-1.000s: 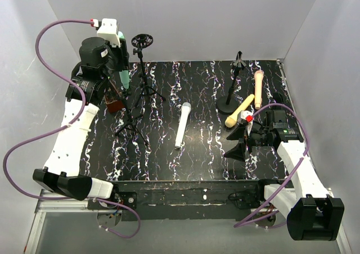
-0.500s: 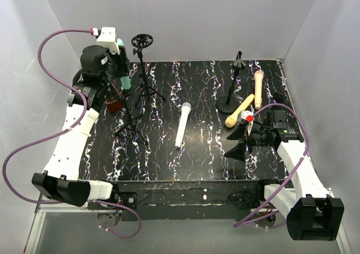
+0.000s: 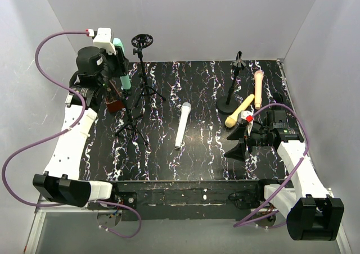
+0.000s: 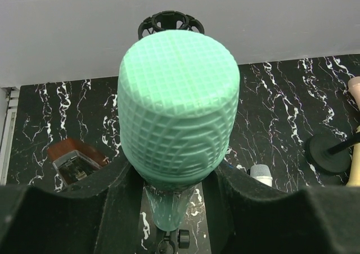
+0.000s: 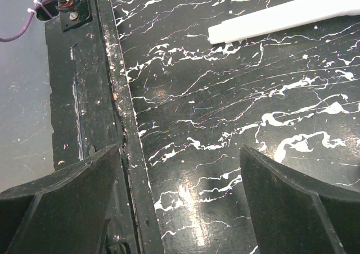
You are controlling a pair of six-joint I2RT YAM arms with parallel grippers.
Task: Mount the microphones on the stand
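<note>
The work area is a white-walled enclosure with a black, white-veined counter [image 3: 202, 147]; both arms are mounted at its near edge.

**Left arm.** You find the left end effector [image 4: 171, 178] raised at the far left corner. It is closed on the mint green microphone [image 4: 179, 105], one finger on each side of the body just below the head. The microphone stands roughly upright, head up. It is just beside the tripod stand [image 3: 142, 82], whose ring mount shows behind the head in the left wrist view. You cannot tell whether the lower end of the microphone touches the stand. A small brown box [image 3: 114, 103] sits on the counter below the arm.

**Right arm.** You find the right end effector [image 5: 177, 209] low over the counter near the front edge on the right. Its jaws are spread wide and hold nothing.

**Other microphones.**
- The white microphone [image 3: 182, 125] lies flat near the centre of the counter, well apart from both stands.
- The yellow microphone [image 3: 239, 110] lies beside the base of the round-base stand [image 3: 232, 99].
- The peach-pink microphone [image 3: 258, 88] lies just right of that stand, near the yellow one.
</note>
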